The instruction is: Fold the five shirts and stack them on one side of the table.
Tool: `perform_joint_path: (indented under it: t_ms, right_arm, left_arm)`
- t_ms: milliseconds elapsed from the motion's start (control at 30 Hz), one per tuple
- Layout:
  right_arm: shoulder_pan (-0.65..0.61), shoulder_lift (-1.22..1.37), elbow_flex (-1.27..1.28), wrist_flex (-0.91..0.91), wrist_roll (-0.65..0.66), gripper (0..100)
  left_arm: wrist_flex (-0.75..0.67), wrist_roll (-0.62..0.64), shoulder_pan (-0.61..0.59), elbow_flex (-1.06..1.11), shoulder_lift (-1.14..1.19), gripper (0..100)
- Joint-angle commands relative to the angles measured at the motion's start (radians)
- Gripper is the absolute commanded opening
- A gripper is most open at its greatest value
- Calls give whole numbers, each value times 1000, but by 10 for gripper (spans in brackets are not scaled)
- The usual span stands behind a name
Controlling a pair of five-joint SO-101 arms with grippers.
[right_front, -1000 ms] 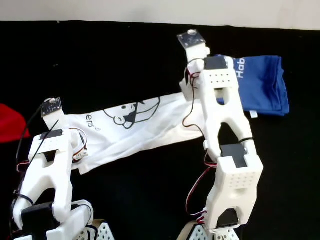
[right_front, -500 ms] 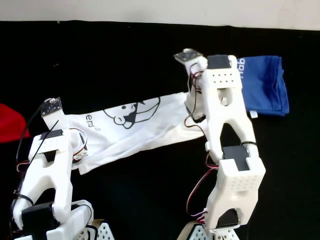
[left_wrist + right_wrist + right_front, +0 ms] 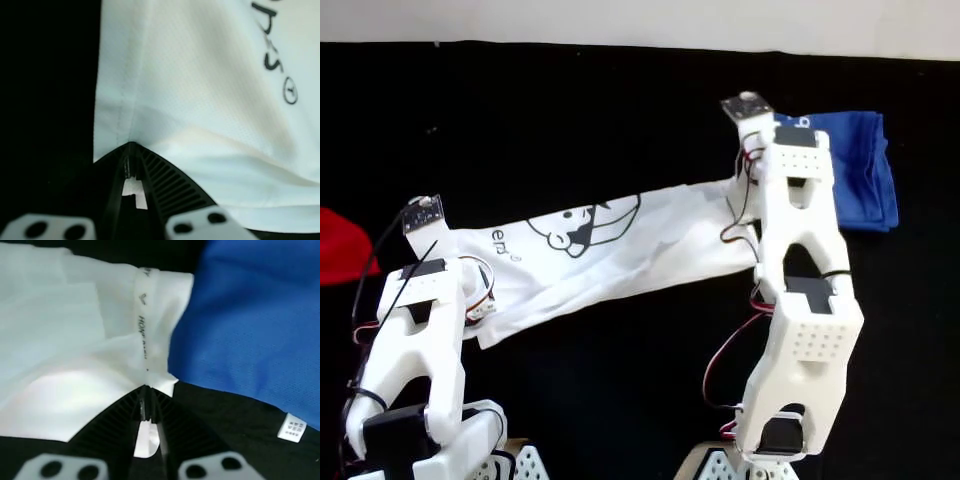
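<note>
A white shirt with a black cartoon print lies stretched in a long band across the black table. My left gripper is shut on the white shirt at its left end. My right gripper is shut on the white shirt at its collar end, next to a folded blue shirt. In the high view the right arm stands over the shirt's right end, beside the blue shirt. A red shirt lies at the table's left edge.
The left arm rises from the near left of the table. A white wall strip runs along the far edge. Bare black cloth lies behind and in front of the white shirt.
My right arm has swung to the right, toward the blue shirt, and its gripper has shut on the white shirt's right end. The left arm has kept still.
</note>
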Motion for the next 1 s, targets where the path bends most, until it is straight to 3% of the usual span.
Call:
perform_joint_path:
  t_ms: [0, 167, 300, 633, 967]
  right_arm:
    - [-44, -74, -59, 50, -5, 5]
    - [-163, -182, -74, 271, -34, 5]
    - [-246, -183, -58, 341, -34, 5]
    - [-309, -5, -93, 79, -38, 5]
    - [-202, 53, -148, 27, -38, 5]
  left_arm:
    - [-18, -6, -13, 2, 1, 8]
    - [-18, -6, -13, 2, 1, 8]
    - [-18, -6, -13, 2, 1, 8]
    - [-18, -6, -13, 2, 1, 8]
    - [-18, -6, -13, 2, 1, 8]
